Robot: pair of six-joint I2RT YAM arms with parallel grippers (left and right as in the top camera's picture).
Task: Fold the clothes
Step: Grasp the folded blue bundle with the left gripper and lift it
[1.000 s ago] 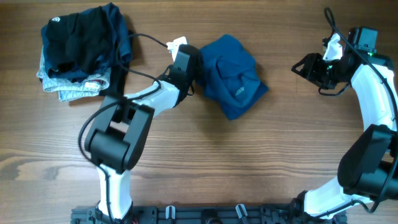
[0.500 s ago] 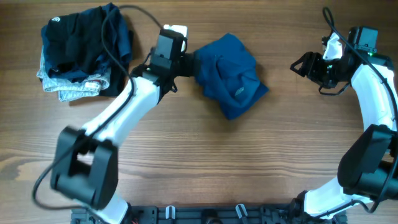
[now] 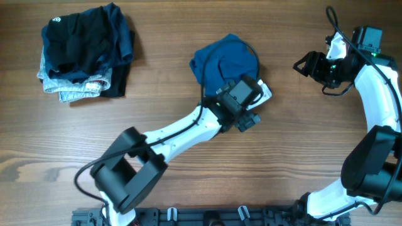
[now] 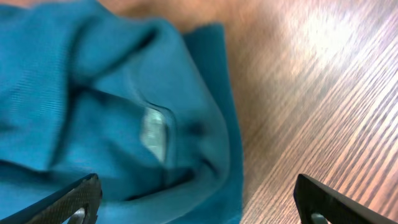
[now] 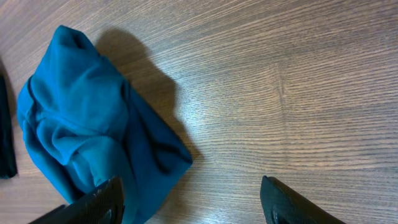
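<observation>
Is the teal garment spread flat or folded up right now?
Bundled, not spread: the teal garment lies as a compact lump with overlapping layers and creases. Whether it is a neat fold, cannot tell.

Clothes [image 3: 223, 59] right of garment pile [image 3: 81, 53]

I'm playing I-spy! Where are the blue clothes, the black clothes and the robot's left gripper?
blue clothes [image 3: 223, 59], overhead view, on the bunched-up middle.
black clothes [image 3: 75, 44], overhead view, top of the pile.
left gripper [image 4: 196, 190], left wrist view, midway between its open fingertips.
</observation>
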